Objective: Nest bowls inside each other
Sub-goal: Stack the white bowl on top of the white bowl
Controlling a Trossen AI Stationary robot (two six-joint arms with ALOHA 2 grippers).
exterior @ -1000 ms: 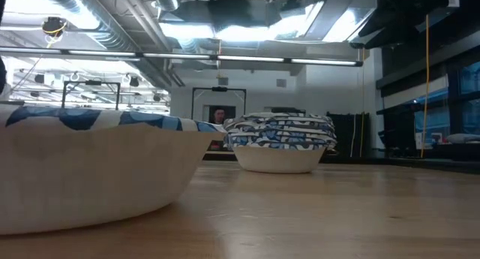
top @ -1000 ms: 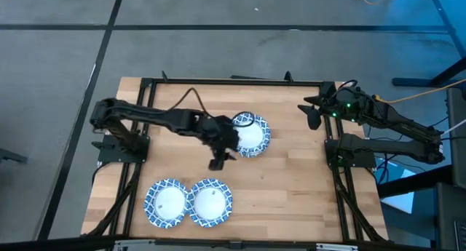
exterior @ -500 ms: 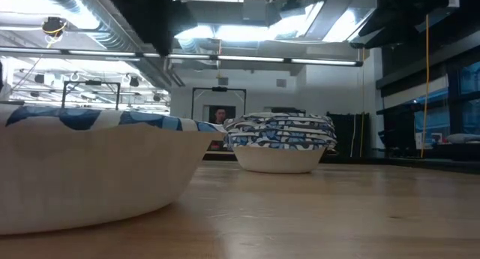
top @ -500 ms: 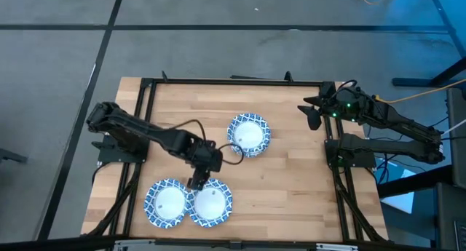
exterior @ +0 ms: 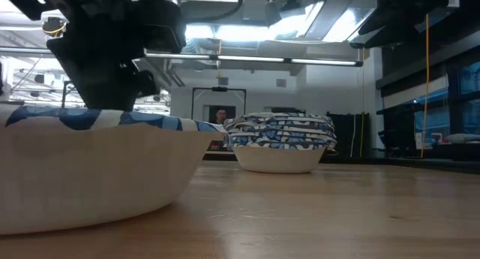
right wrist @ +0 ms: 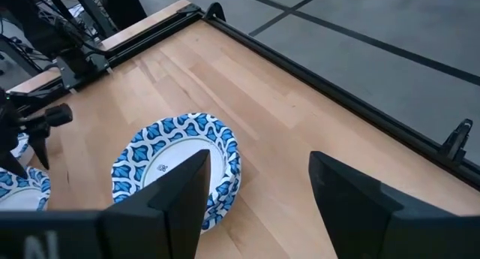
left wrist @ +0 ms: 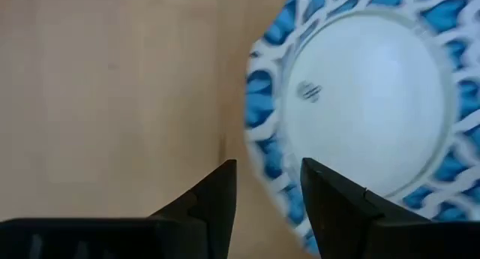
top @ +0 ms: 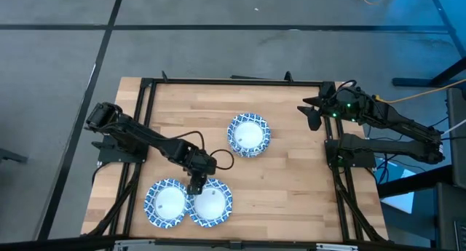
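You see the table [top: 291, 171] with a stack of bowls [top: 248, 134] near its centre and two single bowls side by side at 7 o'clock. Your left gripper [top: 195, 187] hangs open and empty over the rim of the right bowl [top: 212, 202], beside the left bowl [top: 166, 202]. Your right gripper [top: 312, 113] waits open and empty at 2 o'clock

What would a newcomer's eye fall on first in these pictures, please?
Probably the stack of nested bowls at the table's middle and the two single bowls side by side at the near edge. The left end effector, open, hovers over the rim of the right-hand single bowl.
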